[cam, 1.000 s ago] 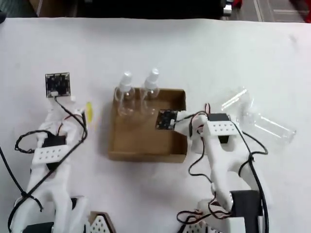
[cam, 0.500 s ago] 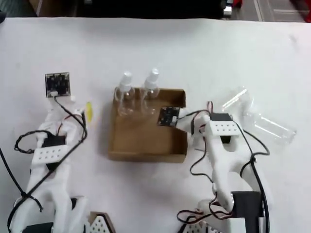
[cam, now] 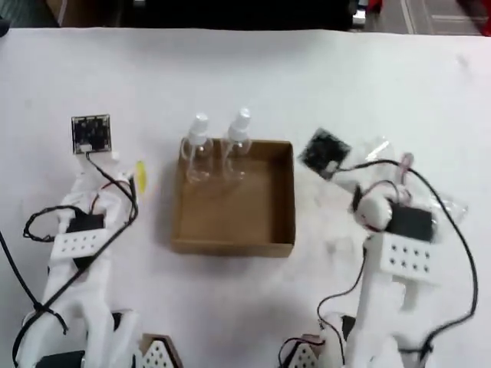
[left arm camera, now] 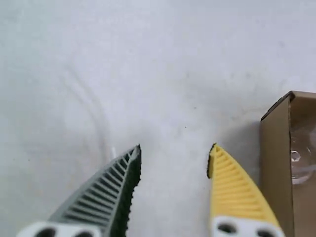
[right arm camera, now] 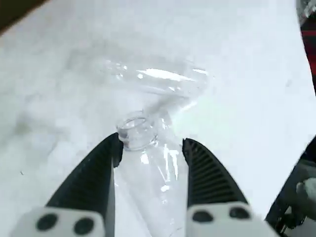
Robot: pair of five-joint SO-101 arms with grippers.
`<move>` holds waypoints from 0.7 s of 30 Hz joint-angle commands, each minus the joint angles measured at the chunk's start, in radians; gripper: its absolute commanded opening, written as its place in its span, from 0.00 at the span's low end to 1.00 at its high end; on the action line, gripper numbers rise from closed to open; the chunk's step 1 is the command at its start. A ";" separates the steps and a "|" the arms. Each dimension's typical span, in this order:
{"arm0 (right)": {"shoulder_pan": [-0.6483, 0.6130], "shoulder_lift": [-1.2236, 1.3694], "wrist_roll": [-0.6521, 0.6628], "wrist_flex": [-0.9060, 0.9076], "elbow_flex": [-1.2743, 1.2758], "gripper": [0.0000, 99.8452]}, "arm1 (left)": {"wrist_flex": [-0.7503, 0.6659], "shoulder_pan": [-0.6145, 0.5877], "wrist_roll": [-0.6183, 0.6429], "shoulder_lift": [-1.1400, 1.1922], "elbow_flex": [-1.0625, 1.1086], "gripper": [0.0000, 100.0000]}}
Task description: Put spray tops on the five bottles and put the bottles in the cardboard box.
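We look down on a white counter [cam: 245,77]; beyond its far edge, we see a dark strip and grey floor [cam: 437,15].

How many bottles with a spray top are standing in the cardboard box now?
2. Both stand against the far wall of the cardboard box: the corner bottle in its far-left corner, the second bottle beside it. None seems hidden.
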 commanded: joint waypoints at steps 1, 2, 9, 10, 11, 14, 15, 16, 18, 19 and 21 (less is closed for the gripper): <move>0.127 -0.093 -0.129 0.001 -0.025 0.02 | -0.011 -0.010 -0.011 -0.002 -0.052 0.21; 0.153 -0.105 -0.157 -0.007 -0.025 0.02 | -0.011 -0.010 -0.011 -0.001 -0.052 0.21; 0.341 -0.117 -0.482 -0.099 -0.018 0.02 | -0.011 -0.010 -0.011 -0.001 -0.051 0.21; 0.357 -0.120 -0.522 -0.099 -0.012 0.02 | -0.011 -0.010 -0.011 -0.001 -0.051 0.21; 0.367 -0.122 -0.554 -0.105 0.003 0.02 | -0.011 -0.010 -0.011 -0.001 -0.051 0.21; 0.380 -0.122 -0.655 -0.140 0.068 0.02 | -0.011 -0.010 -0.011 -0.001 -0.051 0.21; 0.381 -0.122 -0.692 -0.156 0.089 0.02 | -0.011 -0.010 -0.011 -0.001 -0.051 0.21; 0.381 -0.122 -0.723 -0.166 0.107 0.02 | -0.011 -0.010 -0.011 -0.001 -0.051 0.21; 0.381 -0.124 -0.779 -0.176 0.133 0.02 | -0.011 -0.010 -0.011 -0.001 -0.051 0.21; 0.381 -0.124 -0.806 -0.176 0.140 0.02 | -0.011 -0.008 -0.011 -0.001 -0.051 0.21; 0.381 -0.124 -0.864 -0.176 0.141 0.02 | -0.011 -0.007 -0.011 -0.002 -0.051 0.21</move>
